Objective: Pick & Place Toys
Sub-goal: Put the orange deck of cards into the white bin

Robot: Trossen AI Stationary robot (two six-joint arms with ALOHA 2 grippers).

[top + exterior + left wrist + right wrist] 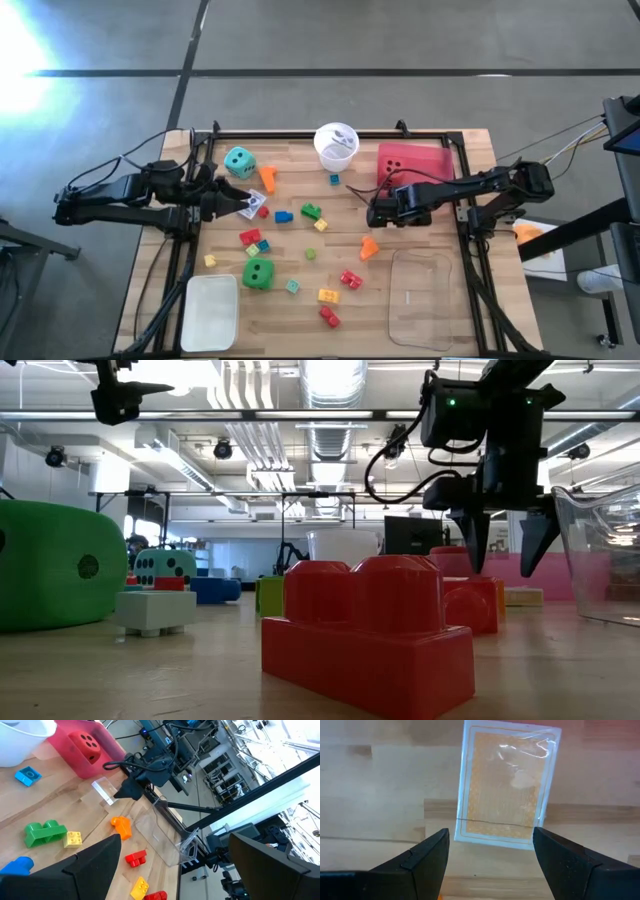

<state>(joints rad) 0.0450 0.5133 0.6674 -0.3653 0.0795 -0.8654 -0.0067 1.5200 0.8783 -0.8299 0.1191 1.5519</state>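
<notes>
Toys lie scattered on the wooden table: a teal die (239, 162), a green die (258, 272), several small bricks such as an orange one (369, 246) and a red one (350, 280). A red die (393, 160) sits in the pink tray (430, 160). My right gripper (492, 837) points straight down, open, above an orange-backed card (505, 787) that lies flat on the table; its fingertips (475, 565) hang clear of the tabletop. My left gripper (180, 870) stands open and raised at the left, nothing between its fingers, over another small card (258, 203).
A white cup (336, 145) stands at the far middle. A clear tray (430, 295) sits near right, a white tray (210, 310) near left. A big red brick (370, 630) lies close to the low camera. Bare wood shows between my right gripper and the clear tray.
</notes>
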